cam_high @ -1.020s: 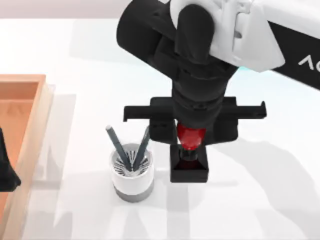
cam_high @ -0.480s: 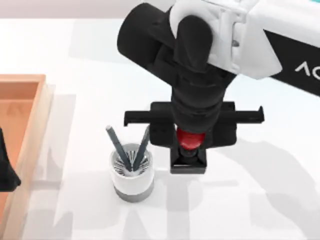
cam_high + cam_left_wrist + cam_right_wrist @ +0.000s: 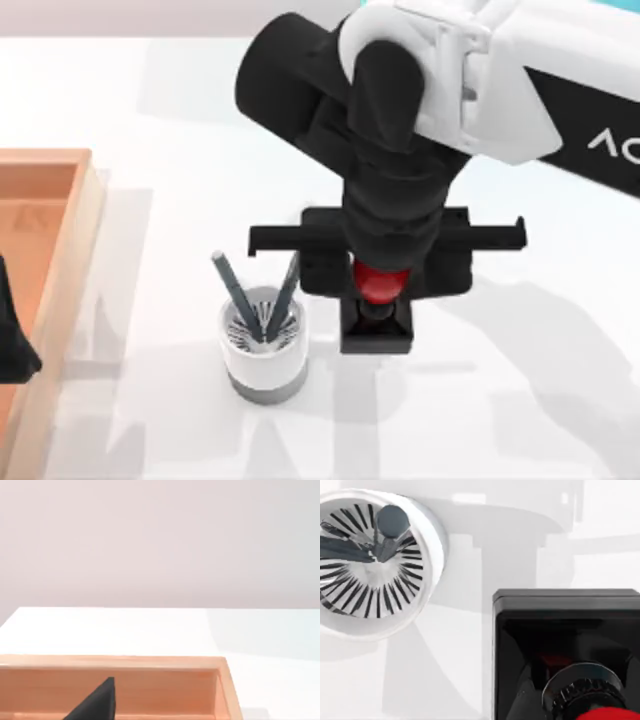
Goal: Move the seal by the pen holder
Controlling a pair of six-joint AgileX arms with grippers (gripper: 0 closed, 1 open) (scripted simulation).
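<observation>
Though partly covered from above by the right claw (image 3: 380,288), seal (image 3: 377,335) stands upright just beside pen holder (image 3: 263,350), on that cup's right in the top view, with a narrow strip of white worktop (image 3: 500,400) between the two. Not touching. Black square base squared to the worktop edges, glossy red knob poking up into the claw's dark body. Whether the base rests on the worktop or hangs just over it: cannot tell.

Held by the knob: right claw narrowed onto the seal from straight above, wide black cross rail lying left to right over it, white AgileX forearm coming in from the upper right of the top view.

From the right wrist, looks straight down on the seal's black base (image 3: 565,630) with a sliver of red at the edge, and on the pen holder's white rim (image 3: 432,545) near it, slotted grille fanning out inside.

Two dark grey pens (image 3: 232,285) leaning out of the cup, crossing low inside the grille (image 3: 392,520).

Farther off, along the left side of the worktop, a wooden tray (image 3: 75,260), seen close from the left wrist as a pale orange wall (image 3: 150,662). Parked over it, left claw (image 3: 12,345), a dark tip (image 3: 97,702); open or closed, cannot tell.
</observation>
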